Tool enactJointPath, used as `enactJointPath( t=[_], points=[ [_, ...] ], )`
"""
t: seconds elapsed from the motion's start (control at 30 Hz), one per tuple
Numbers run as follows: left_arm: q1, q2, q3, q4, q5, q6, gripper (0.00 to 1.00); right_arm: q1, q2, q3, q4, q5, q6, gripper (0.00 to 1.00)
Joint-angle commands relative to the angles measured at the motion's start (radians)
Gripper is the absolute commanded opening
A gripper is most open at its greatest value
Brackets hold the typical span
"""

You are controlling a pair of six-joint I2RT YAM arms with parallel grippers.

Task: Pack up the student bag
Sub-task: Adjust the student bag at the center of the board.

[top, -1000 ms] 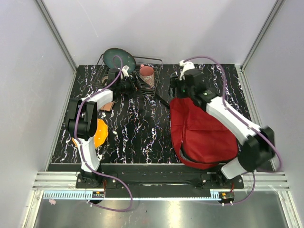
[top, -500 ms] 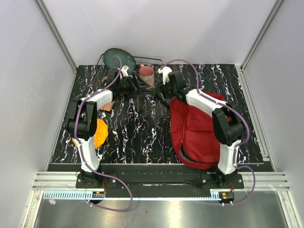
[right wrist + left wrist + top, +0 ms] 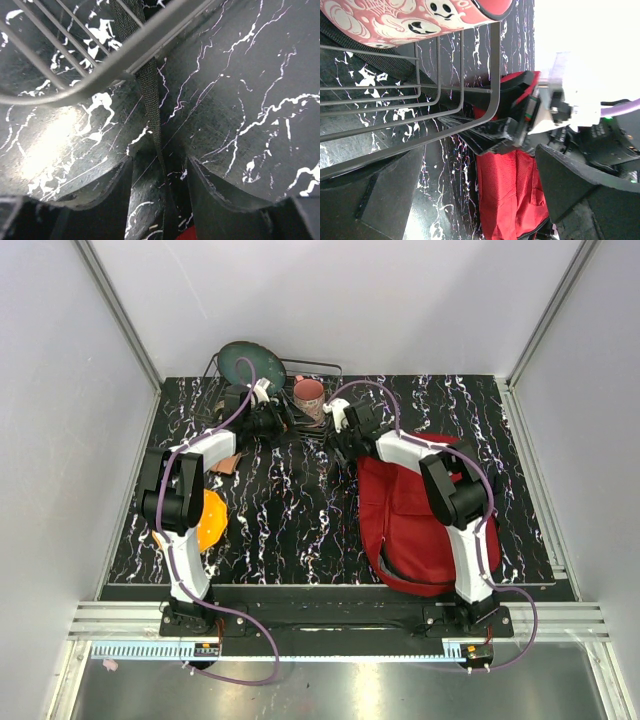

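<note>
The wire rack point(image 3: 318, 366) sits at the far side of the black surface point(image 3: 280, 530) with white streaks, and every place here is told from it. The student bag point(image 3: 425, 515) is big and dark red. It lies flat on the surface to the right of the rack and nearer to the camera, and its top corner is close to the rack's right end. A thin black strap point(image 3: 151, 95) goes under the rack's rim and runs across the surface. The right end effector point(image 3: 160, 167) is down low, just by the rack's near right corner. Its two fingers are part way open, one on each side of the strap. There is a little gap on both sides, so it is not squeezing the strap. The left end effector point(image 3: 475, 195) is at the rack's near side, left of the other one. Its fingers are very wide apart and nothing is held in them. A round dark green plate point(image 3: 240, 362) stands at the rack's left end. A pink cup point(image 3: 309, 392) sits at the rack's right end, and the left wrist view shows little ghost faces on it. An orange thing point(image 3: 212, 520) lies well nearer than the rack and a bit to its left. It is partly hidden by the left arm point(image 3: 180, 490).
</note>
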Motion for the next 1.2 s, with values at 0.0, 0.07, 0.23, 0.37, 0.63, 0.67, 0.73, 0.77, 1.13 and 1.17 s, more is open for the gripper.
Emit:
enactJointPath(
  t=[0.0, 0.07, 0.23, 0.37, 0.63, 0.67, 0.73, 0.77, 1.13, 1.17],
  points=[
    [0.013, -0.016, -0.006, 0.070, 0.014, -0.005, 0.98, -0.002, 0.029, 0.024, 0.046, 0.037, -0.017, 0.50],
    [0.015, -0.014, -0.006, 0.075, 0.016, -0.007, 0.98, -0.002, 0.035, 0.010, 0.069, 0.089, -0.012, 0.47],
    [0.015, -0.014, -0.009, 0.079, 0.019, -0.014, 0.97, -0.002, 0.064, 0.033, 0.040, 0.181, -0.006, 0.00],
    [0.016, -0.013, -0.009, 0.084, 0.022, -0.016, 0.97, -0.004, 0.078, 0.046, -0.002, 0.232, 0.017, 0.00],
    [0.021, -0.019, -0.020, 0.093, 0.025, -0.019, 0.97, -0.087, -0.055, 0.003, 0.005, 0.309, 0.278, 0.00],
    [0.022, -0.019, -0.024, 0.093, 0.025, -0.019, 0.97, -0.100, -0.066, 0.015, -0.018, 0.298, 0.302, 0.00],
    [0.024, -0.020, -0.024, 0.093, 0.025, -0.019, 0.97, -0.124, -0.092, 0.026, -0.039, 0.276, 0.367, 0.00],
    [0.024, -0.020, -0.024, 0.093, 0.025, -0.019, 0.97, -0.142, -0.101, 0.033, -0.050, 0.270, 0.381, 0.00],
    [0.033, -0.039, -0.033, 0.099, 0.020, -0.027, 0.97, -0.190, -0.276, 0.004, -0.030, 0.229, 0.506, 0.00],
    [0.031, -0.039, -0.040, 0.104, 0.022, -0.030, 0.97, -0.190, -0.287, 0.019, -0.032, 0.229, 0.513, 0.00]
  ],
)
